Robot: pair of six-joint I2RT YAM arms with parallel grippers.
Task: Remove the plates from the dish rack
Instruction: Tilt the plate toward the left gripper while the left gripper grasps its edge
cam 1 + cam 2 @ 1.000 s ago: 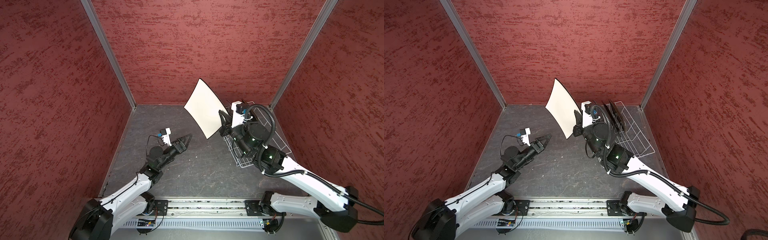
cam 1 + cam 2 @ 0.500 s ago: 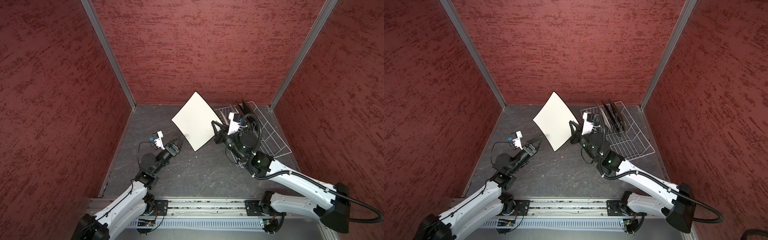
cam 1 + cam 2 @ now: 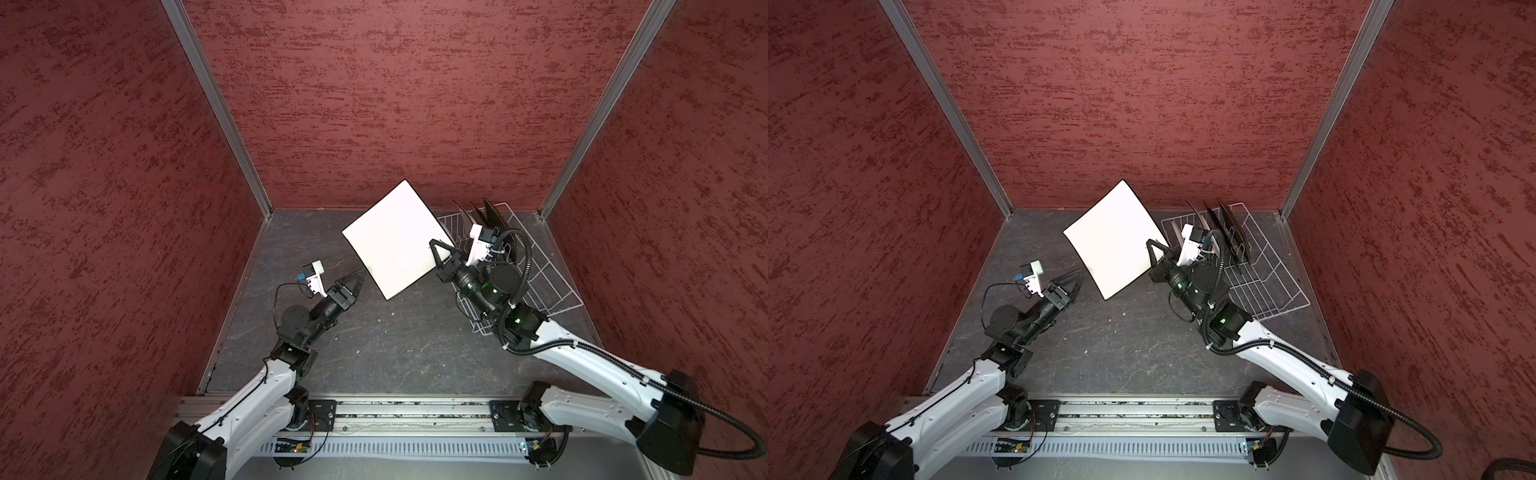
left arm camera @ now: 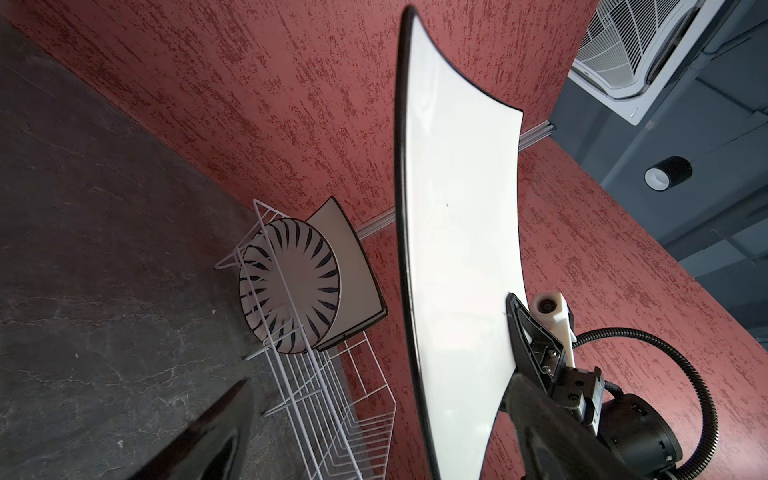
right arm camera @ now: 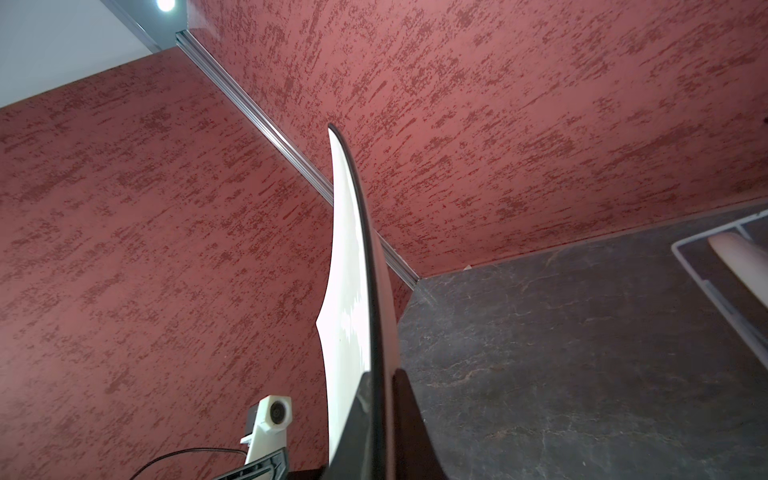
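Plate point(image 3: 395, 241), cream sq w/ dark rim, now out of dish rack point(image 3: 552, 286) & held mid-air over the table centre, R gripper point(image 3: 436, 249) clamped on its edge, L gripper point(image 3: 360, 277) w/ jaws wide beside the near left edge, so handover prob. next.

Robot lab booth: red textured walls point(image 3: 395, 104), aluminium posts point(image 3: 215, 108), base rail point(image 3: 407, 409), ceiling vent point(image 4: 636, 54).

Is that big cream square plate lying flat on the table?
No, the right end effector grips the dark-rimmed cream square plate by one edge, tilted face up.

The plate point(image 3: 395, 241) looks glossy, the dish rack point(image 3: 548, 278) coated wire, the tabletop point(image 3: 395, 353) matt.
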